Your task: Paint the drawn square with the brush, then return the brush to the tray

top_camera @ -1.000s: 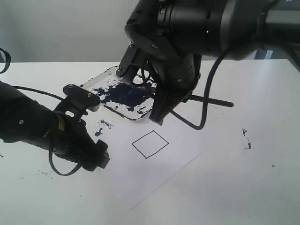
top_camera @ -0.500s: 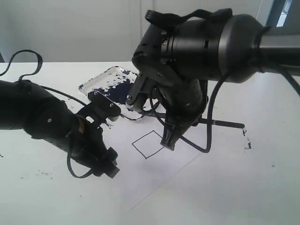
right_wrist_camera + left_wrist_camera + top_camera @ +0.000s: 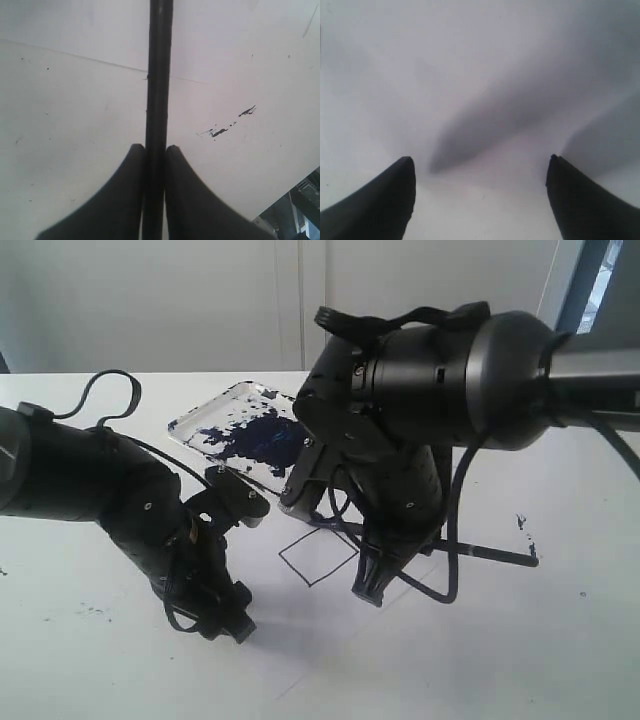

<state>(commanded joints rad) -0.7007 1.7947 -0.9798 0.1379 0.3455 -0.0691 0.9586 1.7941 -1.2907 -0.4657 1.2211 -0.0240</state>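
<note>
Brush (image 3: 497, 555) first: in the exterior view its bare end juts toward three o'clock from the right gripper (image 3: 370, 590), low over the white paper (image 3: 300, 650), while its painting tip is hidden behind that gripper. The drawn square (image 3: 316, 562) lies just beside the gripper at nine o'clock, its inside blank as far as it shows, so I judge the painting step not yet begun. The tray (image 3: 205, 418), smeared dark blue, sits at eleven o'clock from the square, apart from it. The left gripper (image 3: 232, 623) hangs at about eight o'clock from the square, over the sheet. In the left wrist view, the left gripper (image 3: 480, 160) has its jaws wide with only white surface between them. In the right wrist view, the right gripper (image 3: 156, 148) is pinched narrow on the brush (image 3: 159, 75), the shaft running straight out between the jaws over paper with a few paint specks (image 3: 225, 127). Next, the tip likely needs to come down inside the outline and sweep without crossing the lines.
</note>
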